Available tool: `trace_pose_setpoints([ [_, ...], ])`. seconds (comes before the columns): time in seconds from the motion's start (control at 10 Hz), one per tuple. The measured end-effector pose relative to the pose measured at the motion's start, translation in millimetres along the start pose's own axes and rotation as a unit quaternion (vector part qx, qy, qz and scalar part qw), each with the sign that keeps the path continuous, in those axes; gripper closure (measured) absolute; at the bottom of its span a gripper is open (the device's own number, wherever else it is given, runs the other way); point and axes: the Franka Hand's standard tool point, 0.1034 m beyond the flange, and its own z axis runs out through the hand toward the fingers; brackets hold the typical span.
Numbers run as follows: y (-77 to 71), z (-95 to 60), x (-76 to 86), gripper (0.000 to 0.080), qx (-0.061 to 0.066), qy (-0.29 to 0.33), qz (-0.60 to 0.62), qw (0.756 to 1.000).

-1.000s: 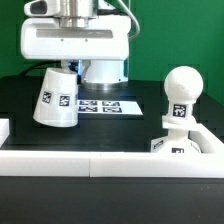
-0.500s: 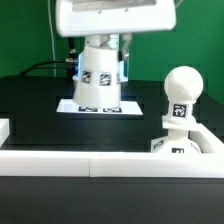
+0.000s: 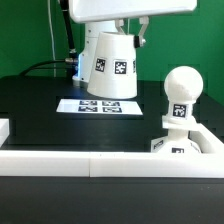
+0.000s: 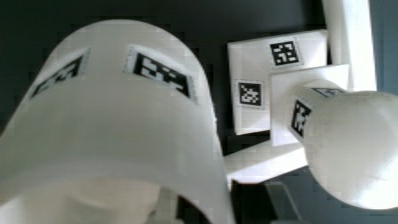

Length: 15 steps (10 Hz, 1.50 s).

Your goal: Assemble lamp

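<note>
My gripper (image 3: 113,34) is shut on the white cone-shaped lamp shade (image 3: 111,66) and holds it tilted in the air above the marker board (image 3: 98,105). The shade carries black-and-white tags. It fills most of the wrist view (image 4: 125,120) and my fingertips show there at the bottom edge. The ball-shaped bulb (image 3: 182,89) stands upright on its short tagged stem in the lamp base (image 3: 176,146) at the exterior view's right. The shade hangs to the exterior view's left of the bulb, apart from it. In the wrist view the bulb (image 4: 359,140) shows beside the shade.
A white rail (image 3: 100,165) runs along the front of the black table, with a white block (image 3: 4,129) at the exterior view's left. The robot pedestal (image 3: 82,62) stands behind the shade. The lamp base also shows in the wrist view (image 4: 278,58).
The shade has been carried up and toward the exterior view's right, closer to the bulb. The bulb and base have not moved.
</note>
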Motion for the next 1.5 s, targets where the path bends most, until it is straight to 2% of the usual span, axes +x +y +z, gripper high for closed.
trace_pose_setpoints([
  [0.1,-1.0,-0.6,0.0,0.0755,0.0,0.0,0.0,1.0],
  [0.2,-10.0,-8.6,0.8,0.0755,0.004,-0.004,0.008,1.0],
  [0.4,-35.9,-30.0,18.9,0.0755,0.013,-0.008,0.01,1.0],
  [0.6,-53.8,-45.0,32.1,0.0755,0.017,-0.017,0.013,1.0],
  [0.9,-86.3,-56.3,47.7,0.0755,0.02,-0.029,0.054,0.998],
  [1.0,-101.2,-56.3,50.5,0.0755,0.022,-0.027,0.06,0.998],
  [1.2,-117.6,-41.0,38.7,0.0755,0.019,-0.034,0.052,0.998],
  [1.4,-126.0,-19.6,25.9,0.0755,0.015,-0.035,0.043,0.998],
  [1.5,-124.6,-11.0,20.4,0.0755,0.012,-0.038,0.039,0.998],
])
